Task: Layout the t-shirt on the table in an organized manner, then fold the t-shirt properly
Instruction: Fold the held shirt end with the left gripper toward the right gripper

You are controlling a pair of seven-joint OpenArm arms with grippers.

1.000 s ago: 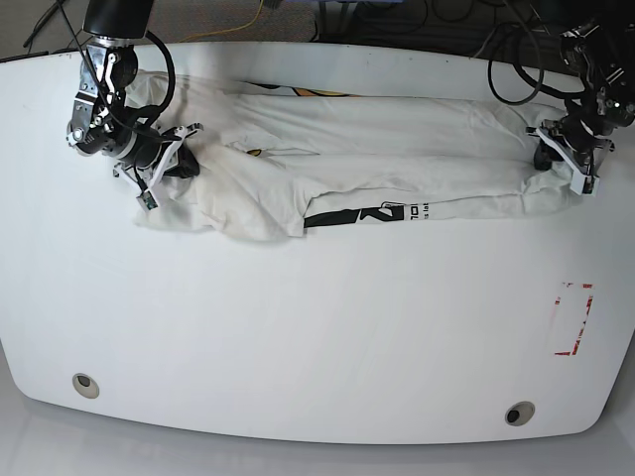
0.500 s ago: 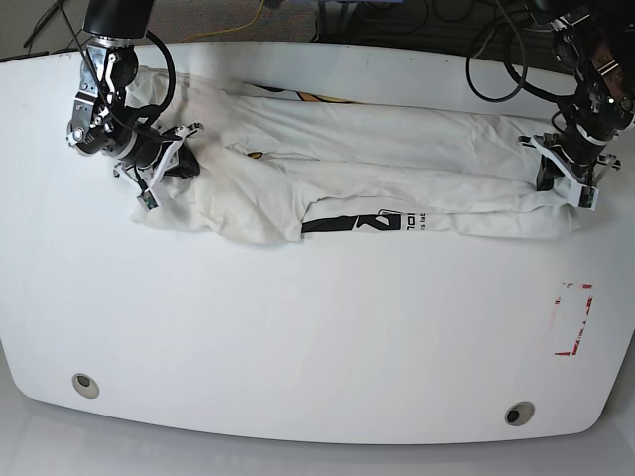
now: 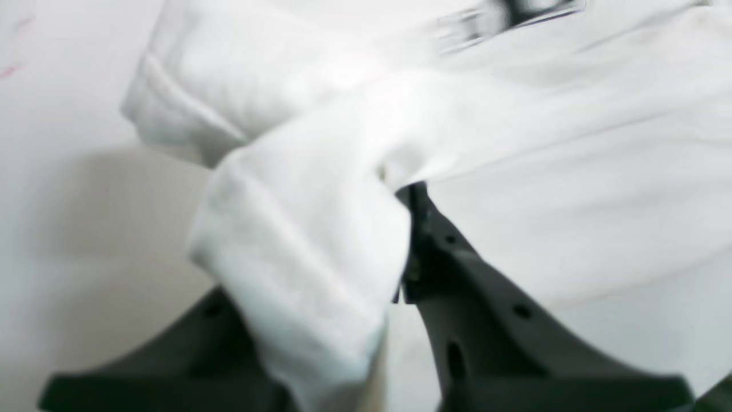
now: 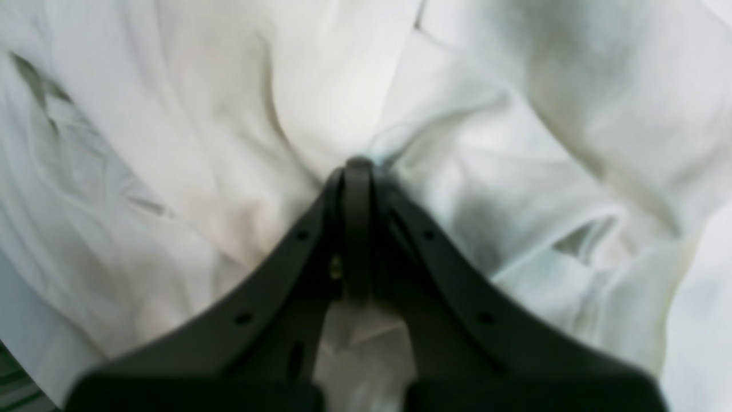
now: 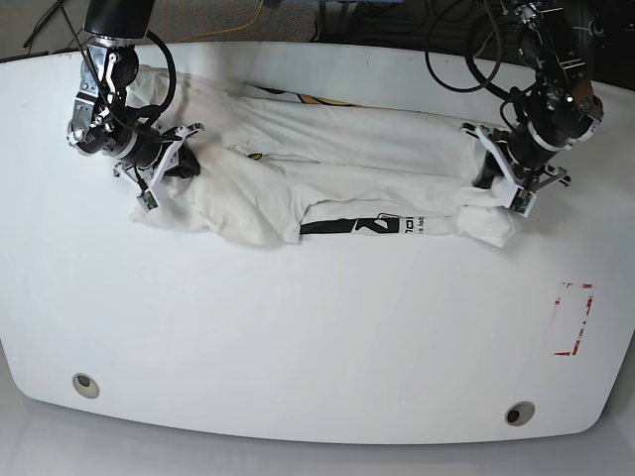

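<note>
dark floor point(image 5: 248, 15) with tangled cables point(image 5: 417, 20) behind

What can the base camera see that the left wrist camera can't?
Only the base view shows the whole table, two metal holes, and the right gripper pinching the shirt. Only the left wrist view shows its fingers up close around a fold. Both show the white t-shirt held by the left gripper.

Off-white t-shirt point(image 5: 327, 174) — bunched lengthwise across far side of table point(image 5: 298, 327).
</note>
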